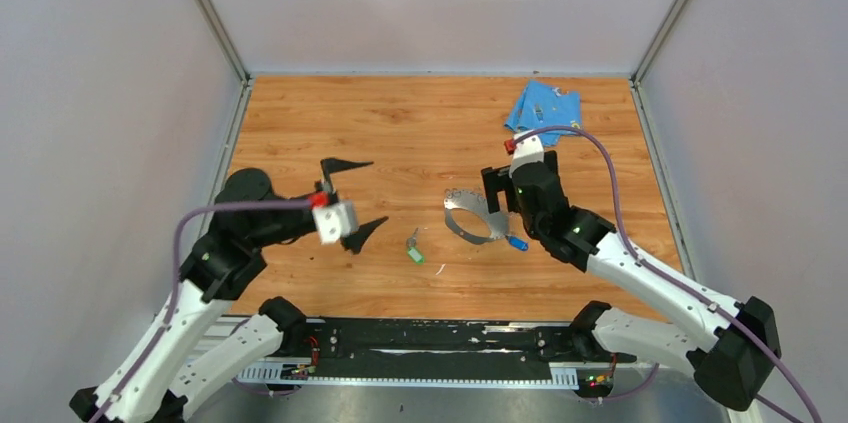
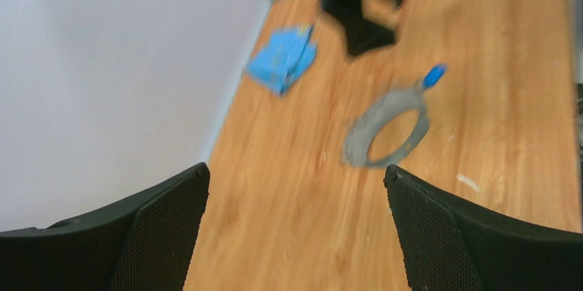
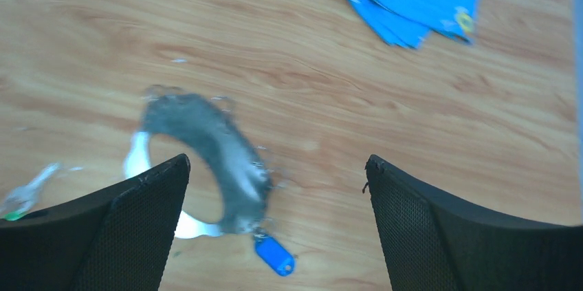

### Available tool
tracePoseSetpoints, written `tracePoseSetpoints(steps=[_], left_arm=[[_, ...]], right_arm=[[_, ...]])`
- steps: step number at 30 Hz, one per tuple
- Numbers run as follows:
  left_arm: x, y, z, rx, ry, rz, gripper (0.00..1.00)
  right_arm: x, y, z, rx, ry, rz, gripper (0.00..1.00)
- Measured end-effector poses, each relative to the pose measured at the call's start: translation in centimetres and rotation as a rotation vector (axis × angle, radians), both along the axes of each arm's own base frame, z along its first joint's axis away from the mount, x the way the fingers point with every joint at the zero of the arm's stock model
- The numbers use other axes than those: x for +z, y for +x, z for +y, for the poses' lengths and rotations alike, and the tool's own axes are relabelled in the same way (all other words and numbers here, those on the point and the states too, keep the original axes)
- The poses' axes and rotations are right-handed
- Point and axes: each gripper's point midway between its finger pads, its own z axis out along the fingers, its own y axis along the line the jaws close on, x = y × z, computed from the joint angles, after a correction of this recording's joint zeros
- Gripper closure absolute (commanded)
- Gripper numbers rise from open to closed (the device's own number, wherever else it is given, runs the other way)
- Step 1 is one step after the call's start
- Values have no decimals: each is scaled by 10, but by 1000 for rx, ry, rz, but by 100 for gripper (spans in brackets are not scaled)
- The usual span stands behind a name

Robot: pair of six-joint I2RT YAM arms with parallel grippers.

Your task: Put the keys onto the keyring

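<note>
Top view shows left gripper (image 1: 377, 192) and right gripper (image 1: 492, 193) spread, empty; I would pinch the loose green key (image 1: 414, 253) by its head, leaving its metal end free for the ring (image 1: 462, 231).

The large thin grey metal keyring (image 1: 452, 215), an oval loop, lies near the middle of the wooden table (image 1: 400, 133), slightly to the right. The small blue-headed key (image 1: 517, 242) touches its near right end; whether it is threaded on is unclear. The small green-headed key (image 1: 414, 254) lies apart, to the keyring's near left.
</note>
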Motion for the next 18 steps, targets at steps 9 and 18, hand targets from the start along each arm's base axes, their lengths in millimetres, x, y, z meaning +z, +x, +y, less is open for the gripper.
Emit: tracePoseSetpoints(steps=[9, 18], left_arm=[[-163, 148, 97, 645, 45, 585, 0], [-273, 166, 157, 887, -156, 804, 0]], right_arm=[[-76, 22, -130, -516, -184, -29, 6], [-102, 27, -215, -779, -162, -65, 0]])
